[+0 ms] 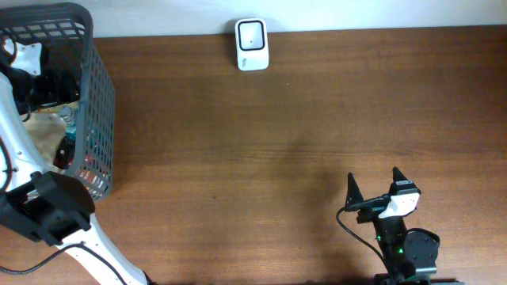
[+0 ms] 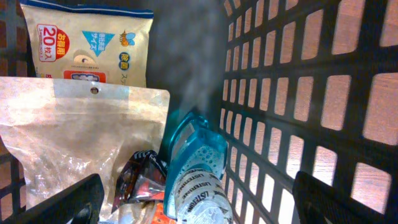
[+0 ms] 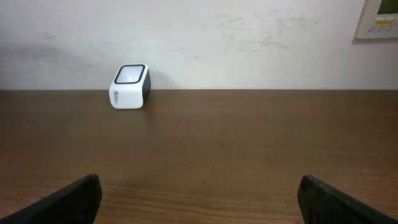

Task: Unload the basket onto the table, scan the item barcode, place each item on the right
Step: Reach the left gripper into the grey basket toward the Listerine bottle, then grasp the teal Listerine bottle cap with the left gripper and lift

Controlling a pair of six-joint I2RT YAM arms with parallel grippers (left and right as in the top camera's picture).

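— What's on your left side?

— My left arm reaches down into the grey basket [image 1: 99, 103] at the left edge of the table [image 1: 277, 142]. My left gripper [image 2: 199, 211] is spread wide inside it, clamped on nothing. Both fingers [image 2: 68, 205] show only at the bottom corners of my left wrist view.

— And the items to scan?

— All in the basket. From the left: a tan paper pouch [image 2: 74, 143] with a hang hole, leaning in front of a yellow wipes pack [image 2: 93, 43]. Next is a dark snack wrapper [image 2: 140, 177], low down. Just beside it a teal Listerine bottle [image 2: 196, 168] lies near the mesh wall [image 2: 298, 93]. The bottle sits below the gap between my fingers; I cannot tell whether they touch it.

— Where's the scanner?

— The white barcode scanner [image 1: 252, 43] stands at the far edge of the table by the wall, well apart from the basket. Its dark-rimmed window is tilted upward.

— Your right side?

— My right gripper [image 1: 373, 174] hangs over the near right part of the table, fingers wide apart and holding nothing. It points toward the far wall, with the scanner ahead and to the left.
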